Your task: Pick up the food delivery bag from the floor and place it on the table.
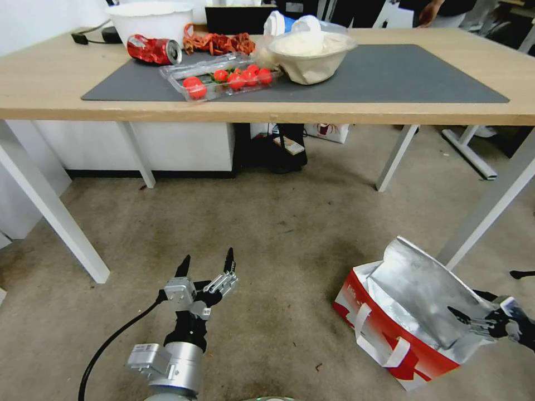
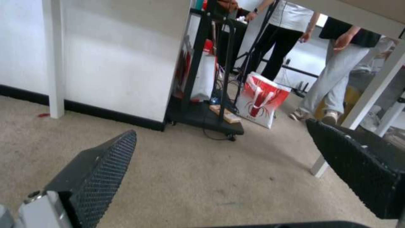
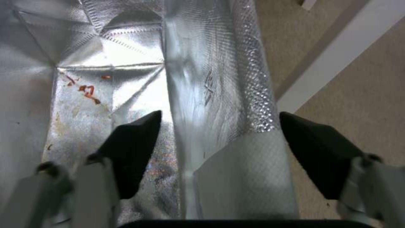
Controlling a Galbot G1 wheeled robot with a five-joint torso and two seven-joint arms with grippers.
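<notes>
food delivery bag (image 1: 412, 328) beside table leg (image 1: 490, 203)

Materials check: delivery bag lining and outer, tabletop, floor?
Food delivery bag: lining looks like silver metallised foil, shiny, creased and embossed; the outer is glossy red-and-white, probably coated woven plastic, with white webbing-like straps. Table: matte light wood-grain top, likely laminate, on white painted metal legs. Floor: short-pile beige carpet, stained. The right end effector straddles the bag's wall.

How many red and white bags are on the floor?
2. The food delivery bag stands open on the floor with the closing right gripper straddling its wall. A second red-and-white bag stands beyond the table. Left gripper hovers idle. Others may be hidden.
</notes>
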